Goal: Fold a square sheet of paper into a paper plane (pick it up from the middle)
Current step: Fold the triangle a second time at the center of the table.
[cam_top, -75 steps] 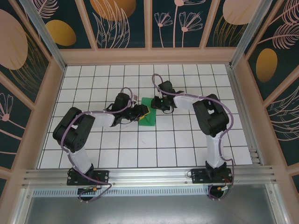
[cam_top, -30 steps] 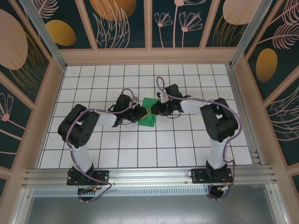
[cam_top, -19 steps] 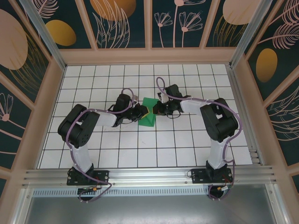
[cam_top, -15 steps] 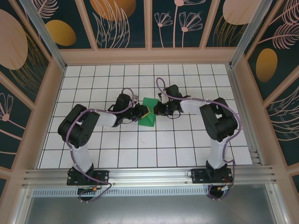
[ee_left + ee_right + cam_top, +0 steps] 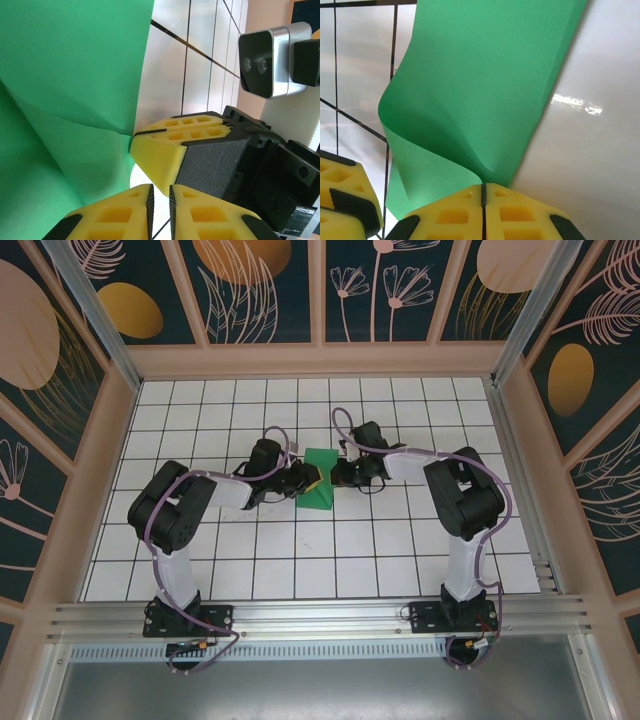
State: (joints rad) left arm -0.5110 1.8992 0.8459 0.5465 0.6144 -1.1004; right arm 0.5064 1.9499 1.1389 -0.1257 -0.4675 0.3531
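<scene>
Right end effector pinched a curled edge of the square sheet of paper, probably to fold it; left end effector alongside stood barely parted, empty.

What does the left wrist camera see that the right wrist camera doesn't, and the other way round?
Left wrist view: the right gripper from outside, with its black body and silver wrist camera behind it. The left gripper sits at the bottom edge, a thin gap between its fingers.
Right wrist view: the right gripper's fingers shut on a curled-up edge of the square sheet of paper, and glare on the table.
Both: the green paper, yellow fingers of both arms, and the white gridded table.
</scene>
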